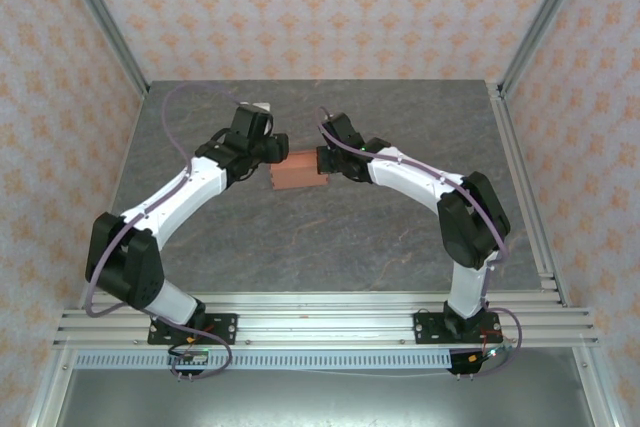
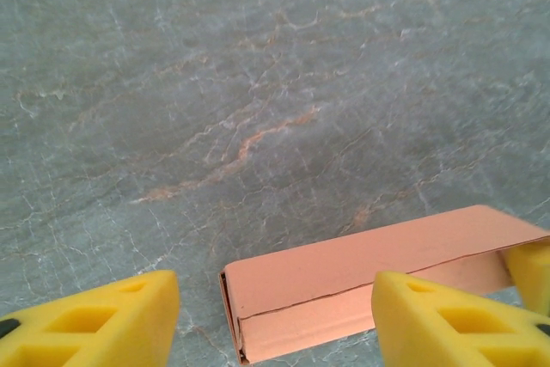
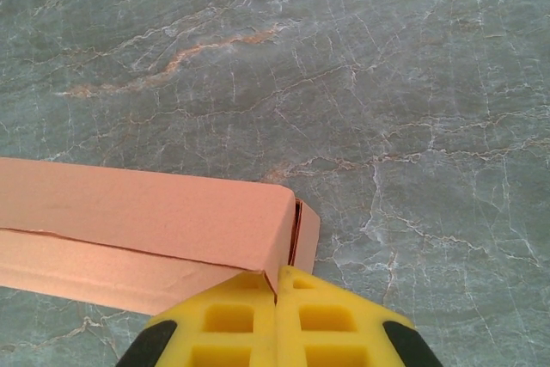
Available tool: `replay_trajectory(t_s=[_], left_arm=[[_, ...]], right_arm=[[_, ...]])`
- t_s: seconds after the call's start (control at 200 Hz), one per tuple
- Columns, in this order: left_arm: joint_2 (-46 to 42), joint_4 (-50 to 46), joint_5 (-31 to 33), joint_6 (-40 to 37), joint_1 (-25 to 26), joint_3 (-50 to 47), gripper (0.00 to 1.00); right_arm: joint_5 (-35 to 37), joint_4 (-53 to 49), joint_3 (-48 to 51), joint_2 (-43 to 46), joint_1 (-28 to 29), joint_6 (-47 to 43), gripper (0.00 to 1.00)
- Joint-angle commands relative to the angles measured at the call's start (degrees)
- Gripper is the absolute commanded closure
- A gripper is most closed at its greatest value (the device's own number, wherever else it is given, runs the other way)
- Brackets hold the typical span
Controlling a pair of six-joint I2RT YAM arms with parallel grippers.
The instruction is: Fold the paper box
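The paper box [image 1: 298,171] is a small shallow salmon-orange box lying on the grey marbled table between my two grippers. In the left wrist view one end of the paper box [image 2: 344,272] lies between the yellow fingers [image 2: 94,324] of my left gripper [image 2: 275,290], which stand open and apart from the card. My right gripper [image 3: 277,285] is shut, with the end wall of the paper box [image 3: 146,212] pinched at its fingertips. From above, the left gripper [image 1: 278,152] and the right gripper [image 1: 322,160] flank the box.
The table [image 1: 330,247] is bare grey stone around the box. Aluminium posts [image 1: 100,22] and patterned walls enclose it on three sides. A rail [image 1: 320,312] carrying both arm bases runs along the near edge.
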State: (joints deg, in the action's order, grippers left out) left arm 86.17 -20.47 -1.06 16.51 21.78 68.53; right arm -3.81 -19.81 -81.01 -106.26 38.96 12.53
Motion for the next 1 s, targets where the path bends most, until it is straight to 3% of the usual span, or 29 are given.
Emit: replay_trajectory(t_s=[0.0, 0.185, 0.515, 0.996], left_arm=[[0.34, -2.44, 3.66, 2.5, 0.31, 1.34, 0.38], [4.7, -1.17, 7.02, 5.54, 0.27, 2.22, 0.38], [8.98, 1.19, 4.67, 7.6, 0.37, 0.61, 0.5], [10.89, 5.1, 3.27, 10.1, 0.37, -5.83, 0.57]], right_arm=[[1.58, -3.3, -0.92, -1.33, 0.66, -1.09, 1.0], [2.15, -2.95, -0.89, -1.59, 0.94, -1.13, 1.0], [2.59, -2.56, -0.49, -1.63, 1.2, -1.51, 1.0], [3.17, 0.78, 1.83, -1.33, 1.82, -1.72, 1.0]])
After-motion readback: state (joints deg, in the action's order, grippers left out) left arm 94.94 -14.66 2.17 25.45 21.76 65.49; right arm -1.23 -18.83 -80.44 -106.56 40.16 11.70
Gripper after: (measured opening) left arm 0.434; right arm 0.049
